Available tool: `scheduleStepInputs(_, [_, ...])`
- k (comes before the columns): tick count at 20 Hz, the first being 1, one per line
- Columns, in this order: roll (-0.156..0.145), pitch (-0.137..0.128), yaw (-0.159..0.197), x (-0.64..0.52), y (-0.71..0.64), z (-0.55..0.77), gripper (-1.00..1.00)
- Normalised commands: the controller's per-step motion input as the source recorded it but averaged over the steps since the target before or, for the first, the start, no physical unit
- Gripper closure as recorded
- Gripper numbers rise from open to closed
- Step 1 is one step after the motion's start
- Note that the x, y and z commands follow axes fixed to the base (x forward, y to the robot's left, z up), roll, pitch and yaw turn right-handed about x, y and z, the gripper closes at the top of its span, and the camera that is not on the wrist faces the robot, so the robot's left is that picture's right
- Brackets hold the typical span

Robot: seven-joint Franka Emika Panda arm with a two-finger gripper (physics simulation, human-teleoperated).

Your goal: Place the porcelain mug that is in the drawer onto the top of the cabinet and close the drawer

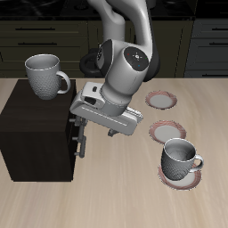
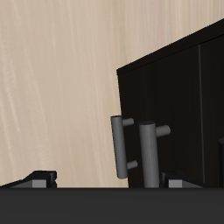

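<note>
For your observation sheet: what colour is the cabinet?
The cabinet is dark brown, almost black; the exterior view shows it best.

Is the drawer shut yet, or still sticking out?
Shut, it seems: the drawer front sits flush with the cabinet, only its handles protruding.

No text, label, brand, number or sign can be read anywhere.

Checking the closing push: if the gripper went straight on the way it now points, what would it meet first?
Most likely the drawer's bar handle: in the wrist view it stands right ahead of the gripper, against the cabinet front. How far ahead is unclear. The mug already sits on top.
</note>
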Motion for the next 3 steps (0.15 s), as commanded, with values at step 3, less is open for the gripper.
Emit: scheduleStepInputs(3, [0.007,-0.013,0.010,0.02,0.10,0.06,-1.00])
